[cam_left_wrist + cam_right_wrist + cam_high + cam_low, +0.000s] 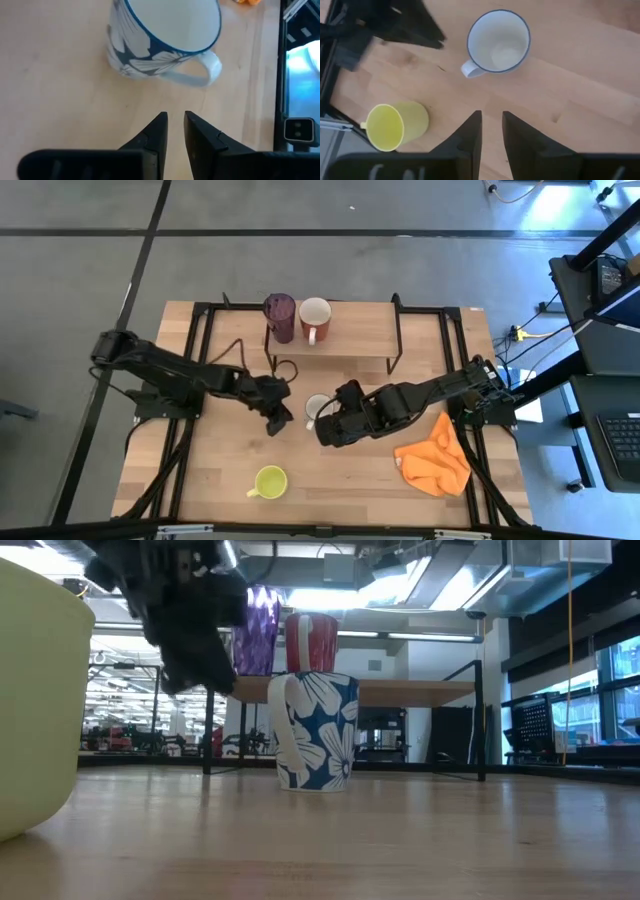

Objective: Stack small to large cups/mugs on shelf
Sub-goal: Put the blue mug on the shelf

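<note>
The small white-and-blue flowered mug (318, 408) stands upright on its base on the table, handle (468, 69) toward the left arm; it also shows in the low view (318, 730) and the left wrist view (160, 35). My left gripper (281, 420) is slightly open and empty just left of it. My right gripper (326, 430) is slightly open and empty, above the table just near of the mug. The purple tumbler (279, 315) and the reddish-brown mug (315, 318) stand on the shelf (350, 335). The yellow-green mug (269, 481) stands near the front edge.
An orange cloth (435, 455) lies crumpled at the table's right front. The shelf's black legs (395, 355) stand behind the flowered mug. The shelf board to the right of the reddish-brown mug is bare. Bare tabletop lies between the flowered mug and the yellow-green mug.
</note>
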You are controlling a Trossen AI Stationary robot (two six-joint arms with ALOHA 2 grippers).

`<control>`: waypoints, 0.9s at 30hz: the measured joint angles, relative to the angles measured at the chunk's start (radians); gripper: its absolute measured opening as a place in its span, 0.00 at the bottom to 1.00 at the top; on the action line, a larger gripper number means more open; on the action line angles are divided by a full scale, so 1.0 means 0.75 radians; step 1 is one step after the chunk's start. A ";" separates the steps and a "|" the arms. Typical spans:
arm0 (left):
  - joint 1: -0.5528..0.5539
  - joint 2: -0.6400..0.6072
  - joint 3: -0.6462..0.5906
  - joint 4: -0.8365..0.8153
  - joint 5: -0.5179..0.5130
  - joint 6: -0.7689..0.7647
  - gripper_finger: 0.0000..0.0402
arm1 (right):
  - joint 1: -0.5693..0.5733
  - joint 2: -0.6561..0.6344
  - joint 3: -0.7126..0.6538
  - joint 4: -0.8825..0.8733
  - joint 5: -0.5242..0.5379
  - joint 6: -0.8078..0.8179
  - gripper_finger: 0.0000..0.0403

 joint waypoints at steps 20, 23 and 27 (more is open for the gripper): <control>-0.153 -0.863 0.001 -0.501 -0.397 -0.289 0.14 | -0.201 0.052 -0.001 -0.022 -0.122 -0.350 0.19; -0.172 -0.908 0.001 -0.541 -0.399 -0.304 0.14 | -0.209 0.052 -0.001 -0.061 -0.132 -0.377 0.19; -0.194 -0.943 0.001 -0.598 -0.399 -0.366 0.14 | -0.209 0.053 -0.009 -0.200 -0.144 -0.370 0.19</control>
